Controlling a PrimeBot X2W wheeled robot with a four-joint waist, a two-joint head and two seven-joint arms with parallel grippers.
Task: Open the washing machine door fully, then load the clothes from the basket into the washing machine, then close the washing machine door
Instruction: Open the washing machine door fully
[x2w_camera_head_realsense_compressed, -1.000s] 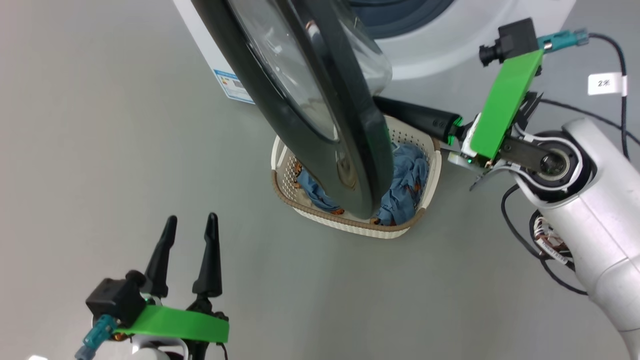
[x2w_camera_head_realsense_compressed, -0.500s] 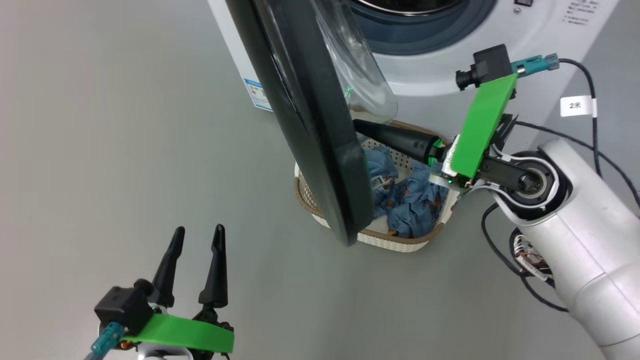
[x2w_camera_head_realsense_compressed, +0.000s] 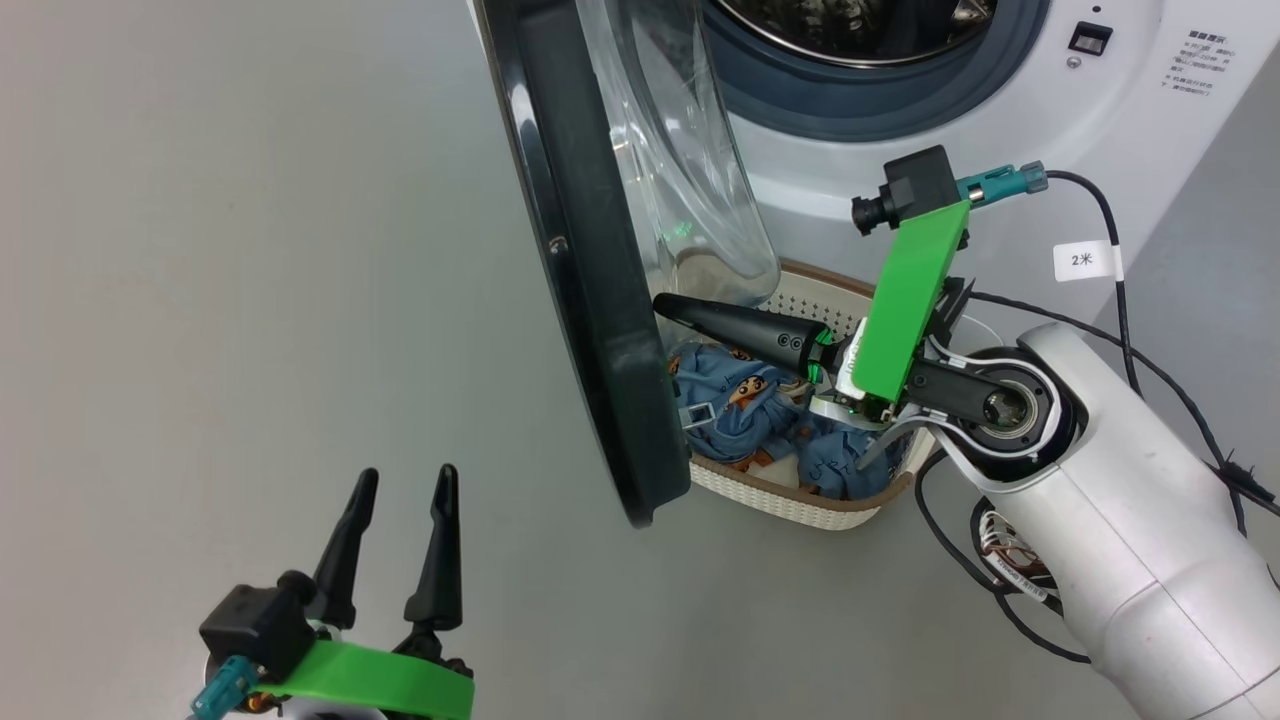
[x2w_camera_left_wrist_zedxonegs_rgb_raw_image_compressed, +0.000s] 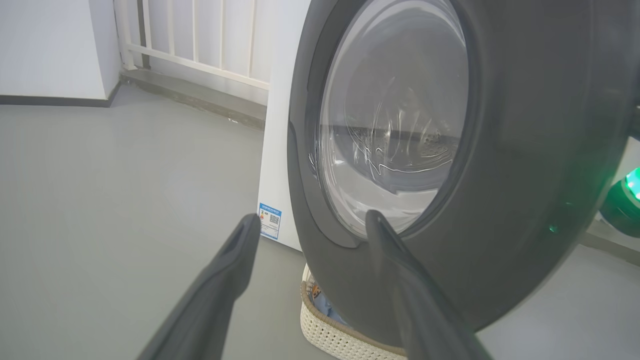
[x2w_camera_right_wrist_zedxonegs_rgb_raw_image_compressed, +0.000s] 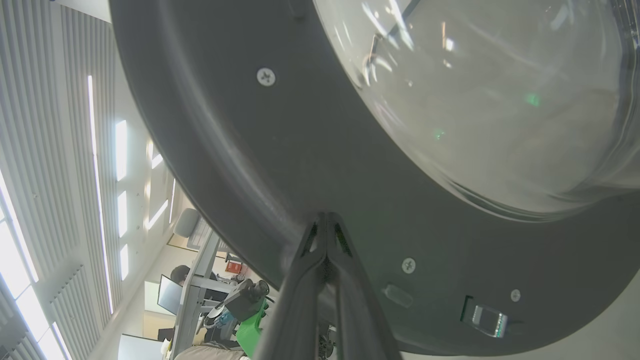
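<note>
Door: washing machine door (x2w_camera_head_realsense_compressed: 590, 300) is standing part-open, glossy black rim, bulging clear glass.
Right claw: right claw (x2w_camera_right_wrist_zedxonegs_rgb_raw_image_compressed: 325, 218) is pressing, pinched shut, against the door's inner rim.
Basket: cream perforated basket (x2w_camera_head_realsense_compressed: 800, 497) is sitting before the washing machine (x2w_camera_head_realsense_compressed: 1000, 140), holding crumpled blue clothes (x2w_camera_head_realsense_compressed: 740, 410).
Left claw: left claw (x2w_camera_head_realsense_compressed: 408, 478) is hovering, spread wide, empty.
Floor: floor (x2w_camera_head_realsense_compressed: 200, 250) is showing smooth grey.

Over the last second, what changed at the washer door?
The round black-rimmed glass washing machine door swung wider, toward the robot's left, uncovering most of the cream perforated plastic basket of light blue printed clothes. The right gripper, shut, followed with its tip against the door's inner rim. The view shifted too. Unchanged: left gripper open and idle; basket and clothes in place.
</note>
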